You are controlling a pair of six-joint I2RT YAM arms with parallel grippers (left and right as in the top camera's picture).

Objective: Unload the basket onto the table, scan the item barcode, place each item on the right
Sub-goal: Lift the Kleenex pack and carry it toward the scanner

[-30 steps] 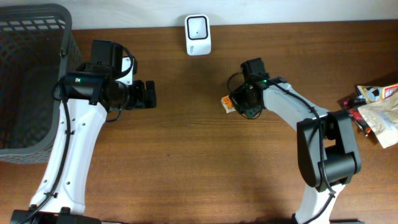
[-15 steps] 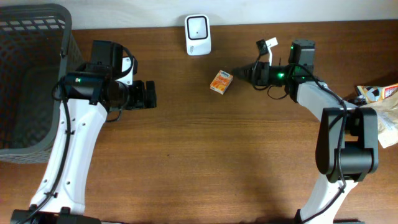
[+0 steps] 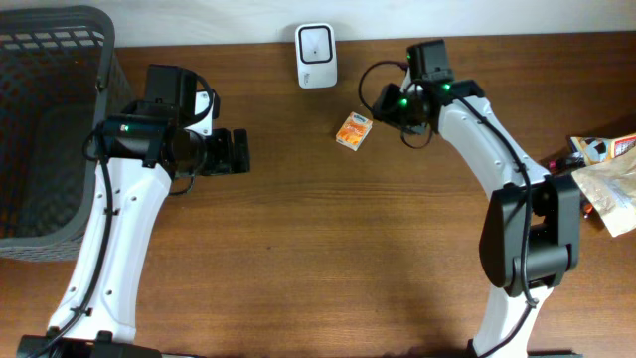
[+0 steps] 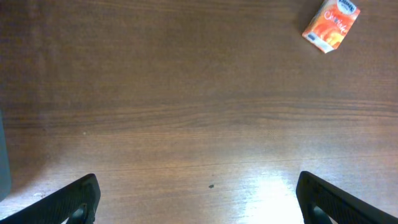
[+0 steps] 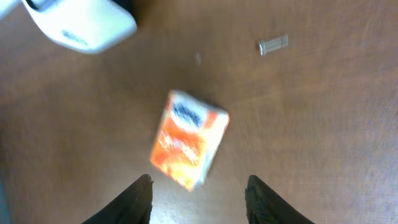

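Note:
The item, a small orange box (image 3: 354,130), lies flat on the brown table, a little right of and nearer than the white scanner (image 3: 316,43). My right gripper (image 3: 383,106) hovers just right of the box, open, with nothing between its fingers. In the right wrist view the box (image 5: 189,148) lies just ahead of the dark fingertips (image 5: 140,198), with the scanner (image 5: 81,25) at the top left. No barcode shows on the box. My left gripper (image 3: 239,151) stands wide open over bare wood, far left of the box (image 4: 331,25).
A dark mesh basket (image 3: 50,129) fills the left edge of the table. Several snack packets (image 3: 601,179) lie at the right edge. A small grey cylinder (image 5: 273,45) lies on the wood beyond the box.
The right gripper carried the box toward the scanner, let it go and opened. Its arm then shifted slightly to just right of the box. The left arm has not moved.

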